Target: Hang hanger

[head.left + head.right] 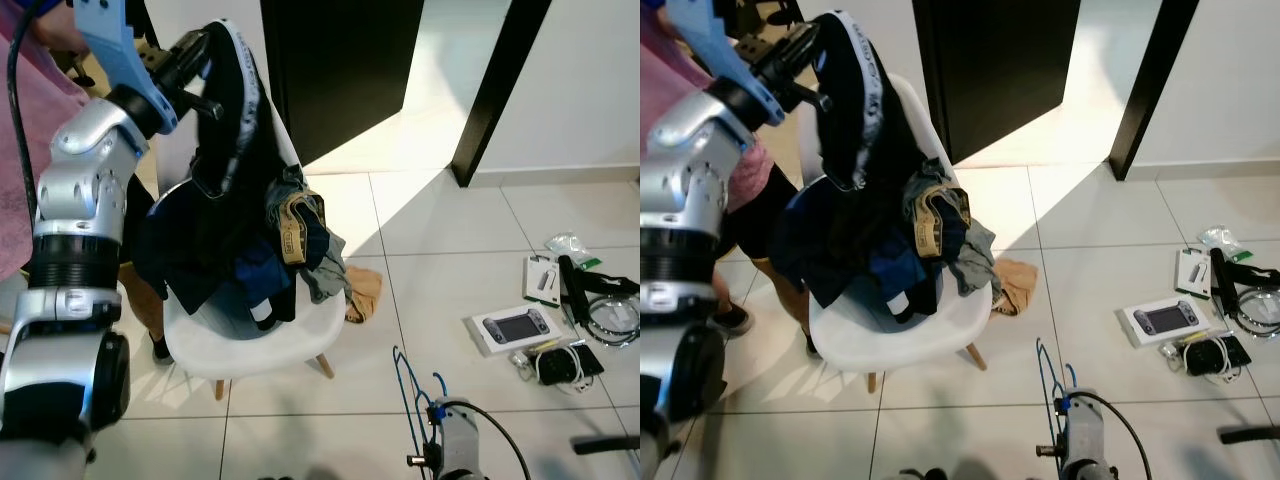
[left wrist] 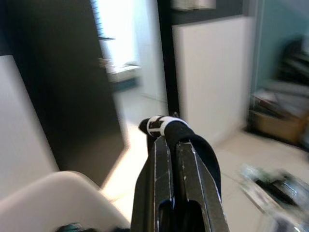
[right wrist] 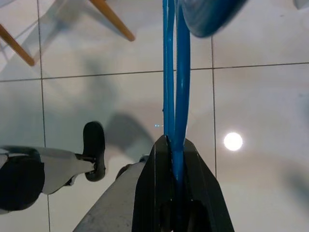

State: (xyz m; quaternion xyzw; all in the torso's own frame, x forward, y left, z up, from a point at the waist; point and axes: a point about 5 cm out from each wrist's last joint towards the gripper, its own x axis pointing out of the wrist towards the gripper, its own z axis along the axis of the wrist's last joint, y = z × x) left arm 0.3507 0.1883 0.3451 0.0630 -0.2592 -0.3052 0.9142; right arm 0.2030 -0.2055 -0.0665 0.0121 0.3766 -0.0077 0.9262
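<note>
My left gripper [image 1: 203,52] is raised high over the chair back and is shut on a black garment with a white-striped band [image 1: 238,95], which hangs down from it. In the left wrist view the fingers [image 2: 166,164] are pressed together with the garment's band [image 2: 161,125] wrapped over their tips. A blue wire hanger [image 1: 408,385] rises from my right gripper [image 1: 434,412], well above the floor in front of the chair. In the right wrist view the fingers [image 3: 157,169] are shut on the hanger [image 3: 175,77].
A white chair [image 1: 262,350] with wooden legs carries a pile of clothes [image 1: 290,235]. A person in pink [image 1: 765,170] stands behind it on the left. A boxed console [image 1: 512,327], cables [image 1: 562,362] and small items lie on the tiles at right. A black door [image 1: 340,60] stands behind.
</note>
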